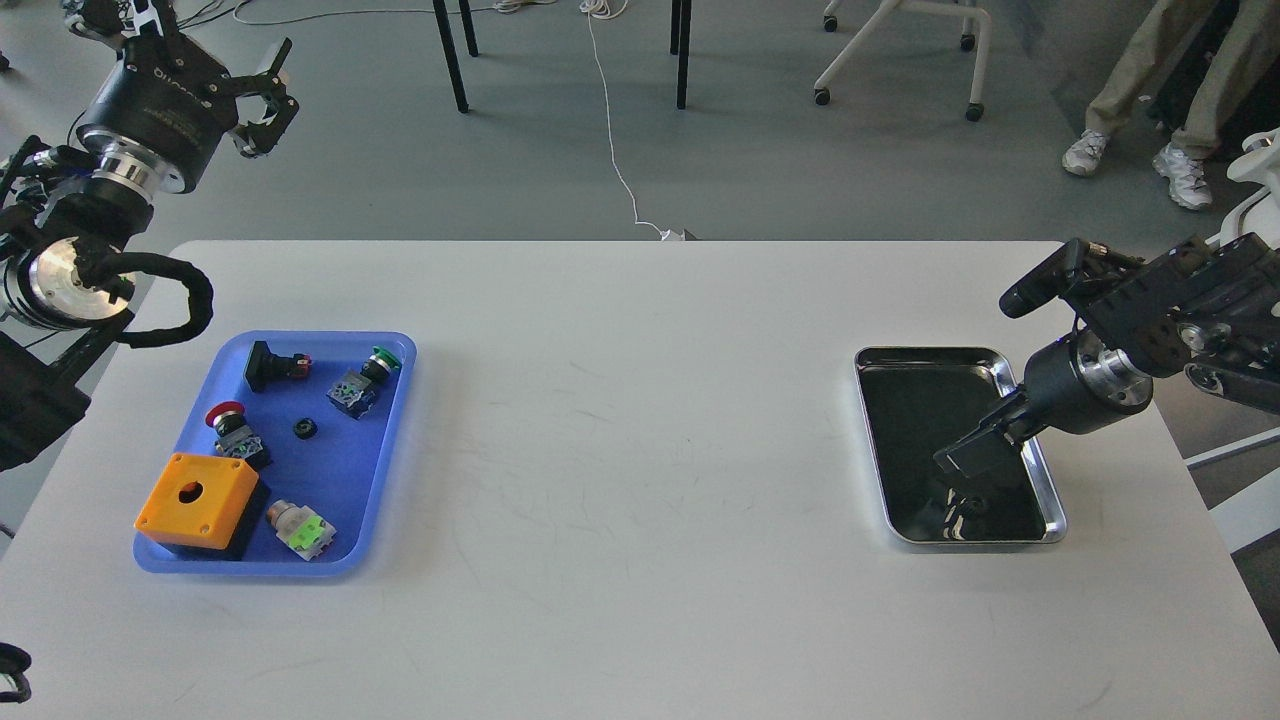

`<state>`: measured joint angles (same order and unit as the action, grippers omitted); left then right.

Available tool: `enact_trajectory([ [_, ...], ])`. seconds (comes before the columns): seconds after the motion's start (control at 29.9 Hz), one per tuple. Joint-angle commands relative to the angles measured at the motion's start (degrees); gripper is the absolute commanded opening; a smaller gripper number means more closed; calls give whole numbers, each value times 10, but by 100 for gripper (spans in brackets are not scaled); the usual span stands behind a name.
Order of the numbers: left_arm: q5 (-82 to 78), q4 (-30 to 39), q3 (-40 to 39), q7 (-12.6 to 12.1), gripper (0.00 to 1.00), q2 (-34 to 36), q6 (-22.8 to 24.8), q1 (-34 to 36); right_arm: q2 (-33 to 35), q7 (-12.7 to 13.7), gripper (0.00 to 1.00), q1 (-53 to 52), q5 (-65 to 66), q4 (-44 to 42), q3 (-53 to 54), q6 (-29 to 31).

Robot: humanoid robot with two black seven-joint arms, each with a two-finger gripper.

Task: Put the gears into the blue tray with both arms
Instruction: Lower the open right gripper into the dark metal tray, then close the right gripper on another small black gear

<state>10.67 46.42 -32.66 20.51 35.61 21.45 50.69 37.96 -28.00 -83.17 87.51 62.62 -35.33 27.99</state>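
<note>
A white worktop [620, 420] is carrying two trays well apart: the blue tray [392, 440] is sitting near its left edge, and a shiny silver tray [1050, 505], seemingly dark inside, is lying near the right edge.

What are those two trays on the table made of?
The blue tray looks like matte moulded plastic: even colour, rounded corners, no glare. The silver tray seems polished metal, likely steel: its rim gleams and its dark floor mirrors the right gripper above it.

Faint embossed lettering runs around the left arm's black wrist housing [160, 100], upper left of the frame. It is too small to read. No other text is legible.
</note>
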Motion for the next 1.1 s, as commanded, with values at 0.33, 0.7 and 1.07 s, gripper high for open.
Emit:
enact_trajectory([
  [0.33, 0, 2, 0, 1, 98, 1, 4, -9, -12, 0, 84, 50, 4, -36, -12, -4],
  [0.7, 0, 2, 0, 1, 98, 0, 5, -12, -39, 0, 66, 61, -1, -36, -11, -15],
  [1.07, 0, 2, 0, 1, 98, 2, 9, -16, -60, 0, 59, 76, -1, -48, -13, -15],
])
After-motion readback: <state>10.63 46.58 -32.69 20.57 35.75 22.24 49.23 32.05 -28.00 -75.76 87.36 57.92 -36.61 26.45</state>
